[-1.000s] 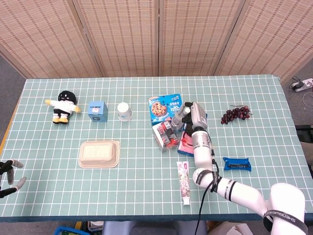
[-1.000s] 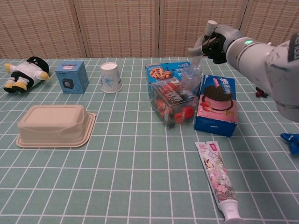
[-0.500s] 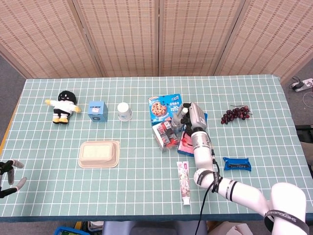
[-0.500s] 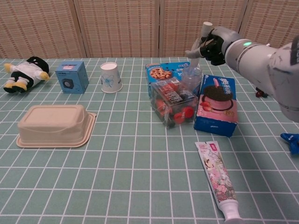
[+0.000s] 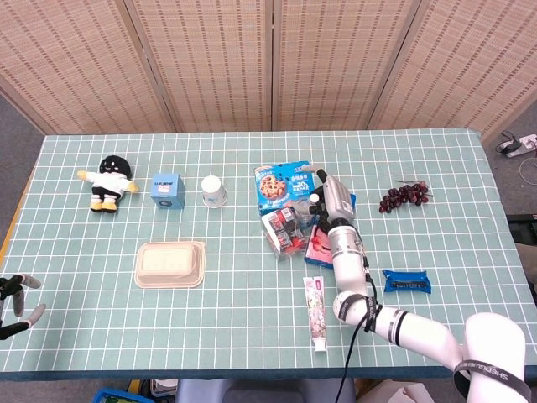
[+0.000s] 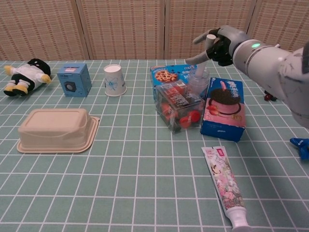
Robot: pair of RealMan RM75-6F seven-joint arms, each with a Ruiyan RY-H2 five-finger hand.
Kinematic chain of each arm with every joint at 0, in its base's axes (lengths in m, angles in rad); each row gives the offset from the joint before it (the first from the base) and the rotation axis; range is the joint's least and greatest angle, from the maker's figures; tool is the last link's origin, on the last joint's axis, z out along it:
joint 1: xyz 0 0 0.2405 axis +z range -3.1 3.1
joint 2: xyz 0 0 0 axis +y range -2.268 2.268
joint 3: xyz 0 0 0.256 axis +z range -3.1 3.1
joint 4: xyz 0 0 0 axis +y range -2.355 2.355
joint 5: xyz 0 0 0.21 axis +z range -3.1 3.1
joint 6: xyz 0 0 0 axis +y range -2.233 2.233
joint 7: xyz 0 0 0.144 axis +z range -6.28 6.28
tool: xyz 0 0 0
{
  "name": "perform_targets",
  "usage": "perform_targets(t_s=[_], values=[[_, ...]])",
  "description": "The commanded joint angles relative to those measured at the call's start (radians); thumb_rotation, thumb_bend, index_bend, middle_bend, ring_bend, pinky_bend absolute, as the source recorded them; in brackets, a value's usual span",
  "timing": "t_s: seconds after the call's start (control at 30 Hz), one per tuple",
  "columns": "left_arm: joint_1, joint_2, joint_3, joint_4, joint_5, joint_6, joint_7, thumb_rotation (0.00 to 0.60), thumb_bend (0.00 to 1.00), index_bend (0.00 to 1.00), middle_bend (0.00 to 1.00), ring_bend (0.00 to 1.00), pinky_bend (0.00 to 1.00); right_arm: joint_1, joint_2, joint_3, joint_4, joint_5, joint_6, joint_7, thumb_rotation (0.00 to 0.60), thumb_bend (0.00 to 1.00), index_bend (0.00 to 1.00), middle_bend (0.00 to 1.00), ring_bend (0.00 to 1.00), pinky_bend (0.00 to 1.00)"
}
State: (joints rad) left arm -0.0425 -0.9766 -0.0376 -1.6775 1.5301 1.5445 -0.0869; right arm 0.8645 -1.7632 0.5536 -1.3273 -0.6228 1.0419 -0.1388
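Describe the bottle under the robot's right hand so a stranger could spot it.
Near the table's middle sits a cluster of snack packages. The clear plastic bottle stands upright between the blue cookie box and the Oreo box, the only see-through, rounded item there.

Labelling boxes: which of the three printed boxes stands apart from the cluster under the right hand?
The small blue box, between the plush toy and paper cup.

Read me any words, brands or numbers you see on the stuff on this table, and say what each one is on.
No print reads with certainty.
Blue cookie pack: print blurred.
Cake box: lettering too small.
Clear snack pack: labels blurred.
Toothpaste tube: floral print, text unreadable.
Small blue box: a picture, text unreadable.
Blue wrapper: too small.
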Motion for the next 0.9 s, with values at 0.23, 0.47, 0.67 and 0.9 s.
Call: perform_targets(t_s=[0.23, 0.47, 0.67, 0.9], values=[[-0.002, -0.002, 0.001, 0.0, 0.0, -0.005, 0.008, 0.6, 0.24, 0.56, 0.74, 0.48, 0.71, -0.044, 0.056, -0.052, -0.11, -0.084, 0.087, -0.05, 0.6, 0.12, 0.24, 1.0, 1.0, 1.0], [-0.006, -0.007, 0.001, -0.001, -0.007, -0.015, 0.024, 0.6, 0.24, 0.55, 0.74, 0.48, 0.71, -0.101, 0.131, -0.098, -0.25, -0.133, 0.166, -0.108, 0.6, 0.12, 0.23, 1.0, 1.0, 1.0], [-0.013, -0.015, 0.004, -0.004, -0.009, -0.03, 0.05, 0.6, 0.24, 0.55, 0.74, 0.48, 0.71, -0.157, 0.199, -0.143, -0.354, -0.191, 0.216, -0.133, 0.6, 0.12, 0.23, 1.0, 1.0, 1.0], [-0.02, -0.023, 0.005, -0.004, -0.015, -0.045, 0.069, 0.6, 0.24, 0.55, 0.74, 0.48, 0.71, -0.238, 0.253, -0.245, -0.422, -0.35, 0.32, -0.16, 0.6, 0.14, 0.23, 1.0, 1.0, 1.0]])
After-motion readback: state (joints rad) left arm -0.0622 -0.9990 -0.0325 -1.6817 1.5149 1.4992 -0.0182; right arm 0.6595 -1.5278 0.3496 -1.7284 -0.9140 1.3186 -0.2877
